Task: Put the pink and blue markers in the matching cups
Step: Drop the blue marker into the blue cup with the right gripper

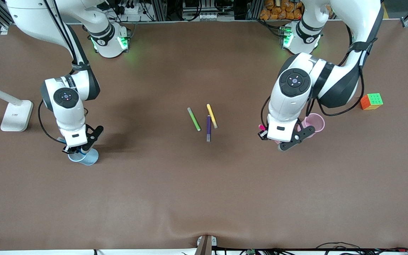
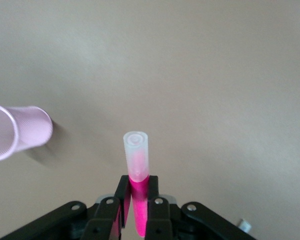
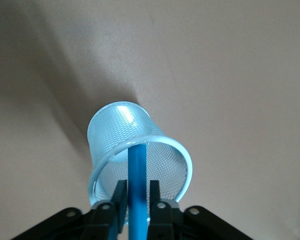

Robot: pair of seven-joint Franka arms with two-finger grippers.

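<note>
My right gripper (image 1: 73, 150) hangs right over the light blue cup (image 1: 85, 158). In the right wrist view the sky-blue marker (image 3: 137, 167) stands between my right gripper's (image 3: 137, 189) fingers with its lower end inside the blue cup (image 3: 112, 127). A narrow gap shows on each side of it. My left gripper (image 1: 273, 137) is shut on the pink marker (image 1: 261, 127) above the table beside the pale pink cup (image 1: 315, 122). In the left wrist view my left gripper (image 2: 137, 184) holds the marker (image 2: 139, 192) pale cap down, and the pink cup (image 2: 25, 131) stands apart to one side.
Green (image 1: 193, 119), yellow (image 1: 211, 115) and dark purple (image 1: 208, 128) markers lie together at the table's middle. A colour cube (image 1: 371, 101) sits near the left arm's end. A white lamp base (image 1: 16, 115) stands at the right arm's end.
</note>
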